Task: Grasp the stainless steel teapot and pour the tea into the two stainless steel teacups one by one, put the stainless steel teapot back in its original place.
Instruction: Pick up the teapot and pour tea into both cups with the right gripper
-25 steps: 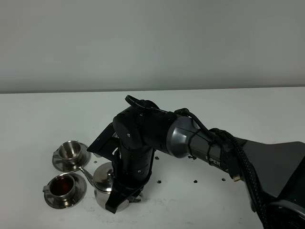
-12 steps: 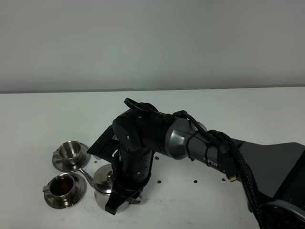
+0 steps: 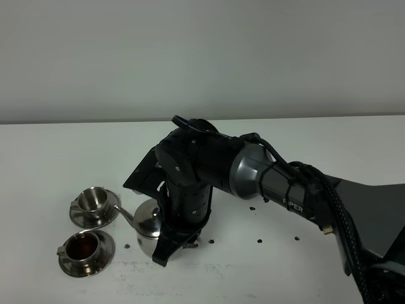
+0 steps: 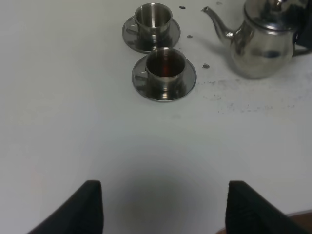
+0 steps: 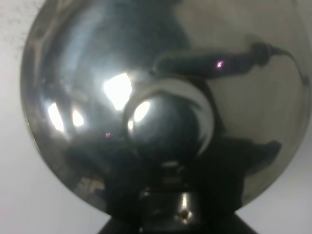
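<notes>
The right end effector (image 3: 168,252) is holding the stainless steel teapot (image 3: 148,221) beside the two teacups at the lower left of the high view.

Its jaws are sitting together at the pot's handle side, seemingly clamped on the handle, though the arm is hiding the contact itself. The teapot is standing close to upright just right of the cups. Its spout (image 3: 124,213) is pointing toward the farther teacup (image 3: 95,200), which is showing only bare steel inside. The nearer teacup (image 3: 82,256) is holding dark reddish-brown tea (image 3: 83,246). Each cup is resting on its own saucer (image 3: 105,258) on the white table (image 3: 329,145). At the bottom of the left wrist view, the left end effector (image 4: 165,185) is hanging with its fingers wide apart over bare table, well apart from the cups.
</notes>
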### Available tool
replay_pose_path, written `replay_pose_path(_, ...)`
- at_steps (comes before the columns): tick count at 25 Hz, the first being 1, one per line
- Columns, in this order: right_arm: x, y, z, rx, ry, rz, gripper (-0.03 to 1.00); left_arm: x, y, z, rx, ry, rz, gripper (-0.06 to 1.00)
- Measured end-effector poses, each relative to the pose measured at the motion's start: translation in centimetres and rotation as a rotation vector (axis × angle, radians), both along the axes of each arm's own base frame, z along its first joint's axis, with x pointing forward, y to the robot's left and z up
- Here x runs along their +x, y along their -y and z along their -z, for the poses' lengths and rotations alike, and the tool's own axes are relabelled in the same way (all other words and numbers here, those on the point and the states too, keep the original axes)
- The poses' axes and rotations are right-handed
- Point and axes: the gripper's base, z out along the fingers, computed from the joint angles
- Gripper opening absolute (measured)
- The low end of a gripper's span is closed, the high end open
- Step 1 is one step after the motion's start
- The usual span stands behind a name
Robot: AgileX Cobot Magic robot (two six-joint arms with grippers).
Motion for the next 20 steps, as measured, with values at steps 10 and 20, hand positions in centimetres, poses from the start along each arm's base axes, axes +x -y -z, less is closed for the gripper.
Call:
replay_pose_path(10, 2.2, 0.1, -3.3, 0.027, 0.143, -0.05, 0.17, 0.0, 0.0, 0.0, 0.0, 0.0, 0.0, 0.54)
replay_pose_path(20, 4.8, -1.8, -2.5, 0.065, 0.206, -0.084, 0.17, 0.0, 0.0, 0.0, 0.0, 0.0, 0.0, 0.54)
